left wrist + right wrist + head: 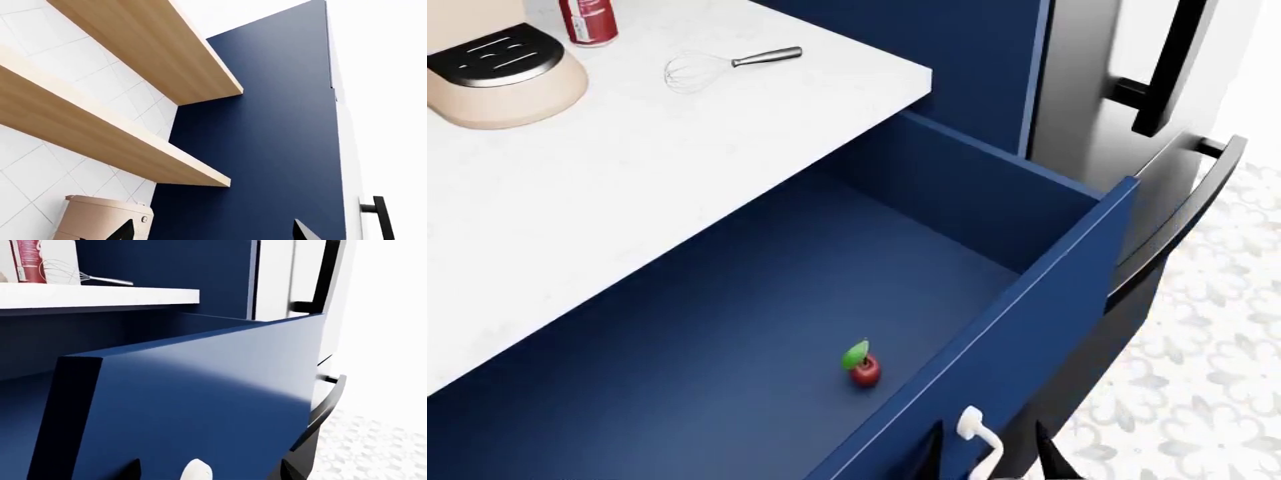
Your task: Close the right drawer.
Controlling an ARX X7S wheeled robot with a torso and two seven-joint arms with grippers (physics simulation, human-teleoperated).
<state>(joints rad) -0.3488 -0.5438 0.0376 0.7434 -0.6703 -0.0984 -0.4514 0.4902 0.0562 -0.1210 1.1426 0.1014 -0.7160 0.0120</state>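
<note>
your right gripper [210, 471] sits at the drawer [827, 300] handle [981, 432], fingers apart; push off-center and it may jam. left fingers [303, 231]: cannot tell.

The right drawer [827, 300] looks smooth, matt navy, its bow handle [981, 432] glossy white. The countertop [627, 170] is pale, faintly veined stone; the shelves [100, 125] light wood; the whisk [727, 66] shiny metal.

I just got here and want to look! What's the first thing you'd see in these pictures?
The big navy right drawer pulled wide open under the white counter. A tiny red cherry with a green leaf sits alone on its floor near the front panel, whose white handle shows at the bottom.
</note>
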